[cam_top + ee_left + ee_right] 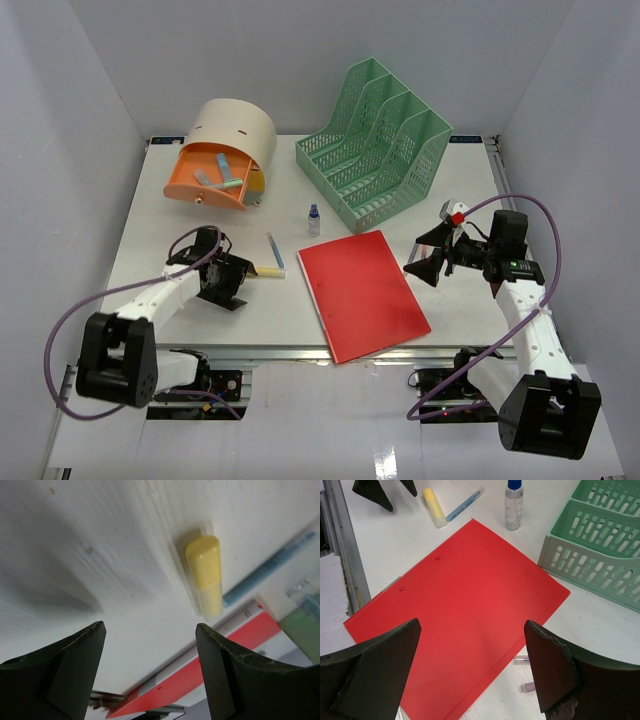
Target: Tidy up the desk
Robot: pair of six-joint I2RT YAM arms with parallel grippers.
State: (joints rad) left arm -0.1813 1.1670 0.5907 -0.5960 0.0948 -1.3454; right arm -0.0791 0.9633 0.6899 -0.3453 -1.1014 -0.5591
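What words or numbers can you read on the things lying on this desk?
No text here can be read.
On the small bottle: no label I can make out.
On the blue pen: too blurred to tell.
On the red folder, green file rack and yellow capped stick: no writing shows.

Mostly plastic on a matt white desk (265, 312)

The desk looks smooth and matt, with a bare metal rail (342, 555) along its front. The yellow pen cap (203, 560) is glossy plastic. The red folder (470, 605) is smooth with a faint sheen, and the green rack (600, 545) is perforated matt plastic. My jaws are dull black, scuffed at the edges.
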